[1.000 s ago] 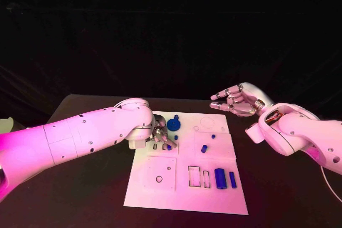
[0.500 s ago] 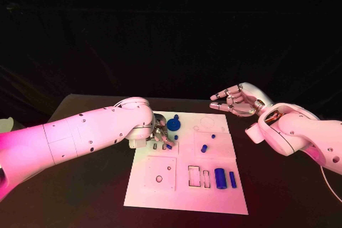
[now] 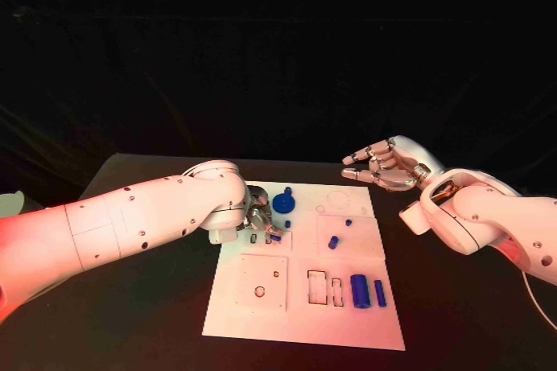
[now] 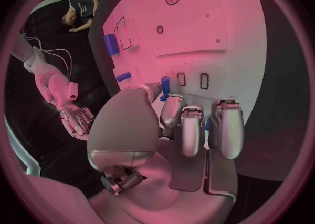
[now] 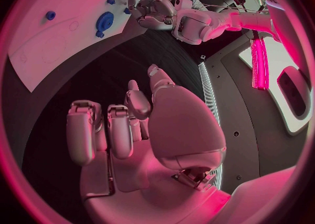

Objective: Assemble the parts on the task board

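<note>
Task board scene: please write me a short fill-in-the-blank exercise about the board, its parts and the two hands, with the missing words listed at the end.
1. The small parts on the white task board are ____ in colour.
2. The hand working over the board's far left corner is the robot's ____ hand.
3. The right hand is raised beyond the board and holds ____.
4. The board lies on a ____ table.

Missing words: blue; left; nothing; black

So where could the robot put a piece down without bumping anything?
The near strip of the task board, below the two blue cylinders, looks bare. So does the black table on either side of the board. It is crowded up by the left hand and the blue disc.
</note>
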